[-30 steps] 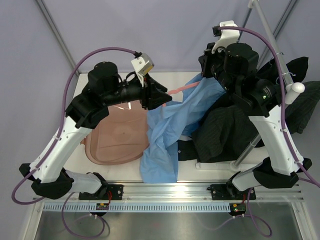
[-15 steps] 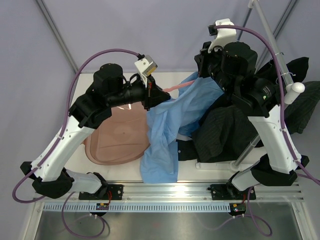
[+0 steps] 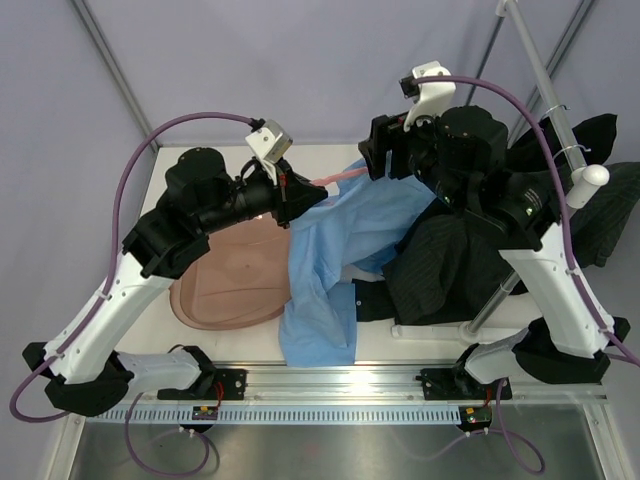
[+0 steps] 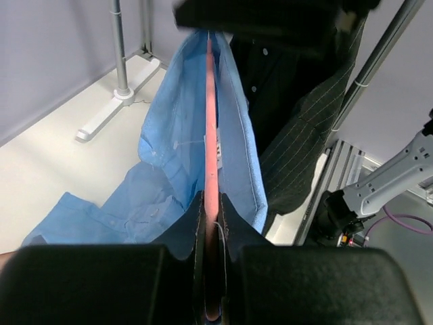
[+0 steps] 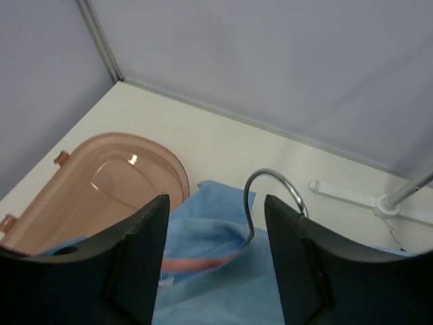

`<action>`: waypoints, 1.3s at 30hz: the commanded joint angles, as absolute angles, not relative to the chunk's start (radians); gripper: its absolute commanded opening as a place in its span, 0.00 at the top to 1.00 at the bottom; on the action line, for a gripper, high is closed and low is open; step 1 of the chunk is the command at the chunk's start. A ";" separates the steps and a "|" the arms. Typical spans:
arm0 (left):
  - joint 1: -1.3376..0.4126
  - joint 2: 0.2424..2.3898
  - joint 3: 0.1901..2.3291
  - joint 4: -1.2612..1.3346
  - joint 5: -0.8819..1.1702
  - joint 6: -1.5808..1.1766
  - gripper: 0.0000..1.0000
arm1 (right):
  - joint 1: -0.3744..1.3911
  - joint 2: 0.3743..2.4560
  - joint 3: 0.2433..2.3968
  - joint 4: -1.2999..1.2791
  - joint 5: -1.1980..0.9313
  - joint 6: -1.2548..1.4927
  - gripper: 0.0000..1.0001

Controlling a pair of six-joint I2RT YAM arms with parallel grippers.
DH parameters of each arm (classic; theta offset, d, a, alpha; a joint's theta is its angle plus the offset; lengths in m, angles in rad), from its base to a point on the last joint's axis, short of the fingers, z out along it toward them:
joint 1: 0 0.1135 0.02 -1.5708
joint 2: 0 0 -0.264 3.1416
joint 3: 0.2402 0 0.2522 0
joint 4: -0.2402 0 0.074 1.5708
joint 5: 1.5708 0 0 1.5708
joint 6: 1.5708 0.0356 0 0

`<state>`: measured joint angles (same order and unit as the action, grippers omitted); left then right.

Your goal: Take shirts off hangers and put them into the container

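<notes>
**Pink hanger** (image 3: 342,177): long axis near level above the table, running left to right in the top view. Seen from the left wrist, bar (image 4: 210,135) straight ahead, away from the camera. Silver hook (image 5: 270,186) at the right-hand end, arching upward.

**Light blue shirt** (image 3: 330,255): draped on the hanger, falling on both sides of the bar. Lower part spread on the table, overlapping the right rim of the container (image 3: 225,285), hem toward the near edge.

**Pinstriped shirt** (image 3: 450,260) and black shirt (image 3: 600,200): hanging to the right, from the rack.

**Left arm:** rising from its base, elbow bent, forearm pointing right at hanger height.

**Left gripper** (image 4: 211,203): clamped tight on the near end of the pink bar, cloth beside the fingers.

**Right arm:** raised high, wrist folded leftward over the hook end.

**Right gripper** (image 5: 216,203): fingers spread wide, gripping nothing. Hook in the gap, close to the right-hand finger; contact not discernible.
</notes>
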<state>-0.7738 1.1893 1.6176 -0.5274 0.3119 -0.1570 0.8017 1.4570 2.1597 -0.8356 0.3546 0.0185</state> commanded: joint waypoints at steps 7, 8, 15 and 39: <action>-0.779 1.092 1.621 -0.399 0.284 -0.143 1.00 | 0.808 1.151 1.781 -0.707 0.267 0.140 0.13; -0.779 1.089 1.620 -0.399 0.281 -0.146 1.00 | 0.808 1.149 1.772 -0.715 0.278 0.140 0.13; -0.779 1.055 1.626 -0.464 0.261 -0.118 1.00 | 0.808 1.123 1.735 -0.707 0.301 0.118 0.14; -0.779 0.824 1.858 -0.933 0.213 -0.120 1.00 | 0.808 1.035 1.660 -0.715 -0.006 -0.153 0.01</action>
<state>-0.7803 0.8391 1.8252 -0.9752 0.1608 -0.0921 0.8093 1.0340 1.6772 -0.7708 0.0868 -0.0753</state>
